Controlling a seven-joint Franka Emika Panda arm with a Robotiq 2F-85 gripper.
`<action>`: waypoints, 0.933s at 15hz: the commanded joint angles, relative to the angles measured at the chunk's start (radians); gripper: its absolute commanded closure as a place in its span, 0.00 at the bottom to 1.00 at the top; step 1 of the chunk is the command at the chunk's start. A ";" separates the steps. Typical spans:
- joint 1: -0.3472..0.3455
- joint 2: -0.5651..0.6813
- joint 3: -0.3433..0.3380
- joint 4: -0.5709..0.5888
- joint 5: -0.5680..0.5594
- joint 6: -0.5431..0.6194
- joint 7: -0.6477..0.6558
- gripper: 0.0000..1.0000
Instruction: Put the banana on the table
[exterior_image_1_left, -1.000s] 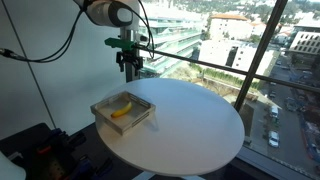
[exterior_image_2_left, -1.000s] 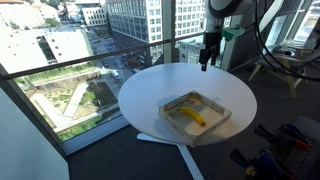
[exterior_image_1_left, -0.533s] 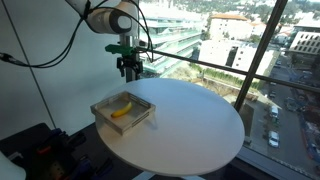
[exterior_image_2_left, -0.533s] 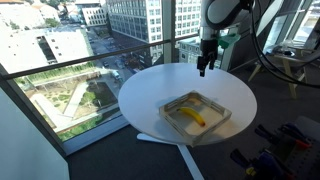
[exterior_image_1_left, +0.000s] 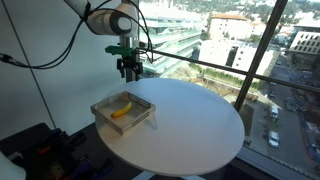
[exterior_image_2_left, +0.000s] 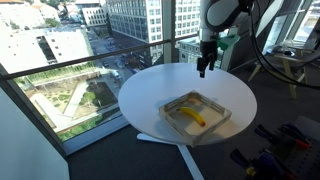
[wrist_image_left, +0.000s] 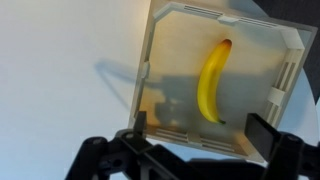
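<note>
The small yellow banana (exterior_image_1_left: 121, 110) lies inside the shallow square tray (exterior_image_1_left: 102, 110) on the round white table (exterior_image_1_left: 190, 125). It also shows in the other exterior view (exterior_image_2_left: 193, 117) and in the wrist view (wrist_image_left: 211, 81). My gripper (exterior_image_1_left: 129, 71) hangs high above the table's far edge, behind the tray, apart from the banana. In the wrist view the two fingers (wrist_image_left: 200, 135) stand wide apart with nothing between them, over the tray's near wall (wrist_image_left: 190, 140). The gripper is open and empty.
The tray (exterior_image_2_left: 222, 116) sits toward one side of the table (exterior_image_2_left: 150, 90). Large windows and a railing (exterior_image_1_left: 220, 70) stand just behind the table. Cables hang from the arm, and gear (exterior_image_2_left: 290, 150) sits on a dark stand beside the table.
The arm has shifted slightly and dropped a little toward the tray side over the last second. The banana and tray have not moved.
</note>
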 joint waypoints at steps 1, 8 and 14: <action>-0.006 0.000 0.006 0.001 -0.001 -0.002 0.001 0.00; 0.001 0.004 0.011 0.015 -0.007 0.005 0.013 0.00; 0.003 0.024 0.020 0.052 0.002 -0.008 0.012 0.00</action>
